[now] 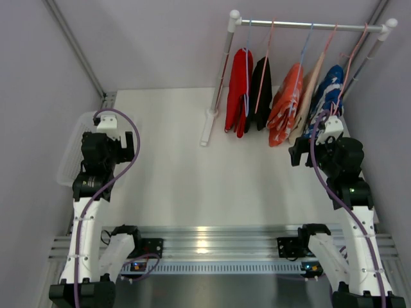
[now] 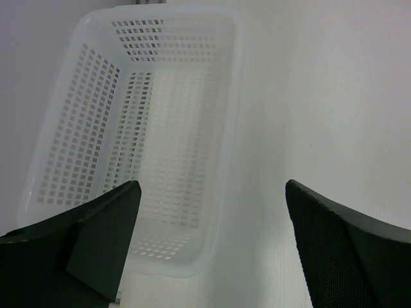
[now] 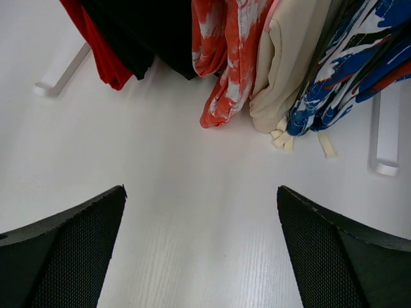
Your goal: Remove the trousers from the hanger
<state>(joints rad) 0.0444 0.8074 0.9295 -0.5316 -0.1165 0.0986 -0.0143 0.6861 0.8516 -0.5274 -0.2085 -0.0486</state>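
Hanging from a thin metal rail (image 1: 302, 25) ahead and to the left of the right gripper (image 3: 200, 192), the plain red fabric trousers (image 3: 96, 48) and the plain black fabric trousers (image 3: 144, 29) touch side by side. That gripper's fingers are spread wide, holding nothing. The left gripper (image 2: 212, 186), likewise spread and empty, hovers with a white perforated plastic basket (image 2: 173, 128) below and ahead of it.

A perforated white basket (image 2: 77, 128) sits at the white table's (image 1: 192, 167) left edge; a clothes rack (image 1: 289, 24) stands far right.
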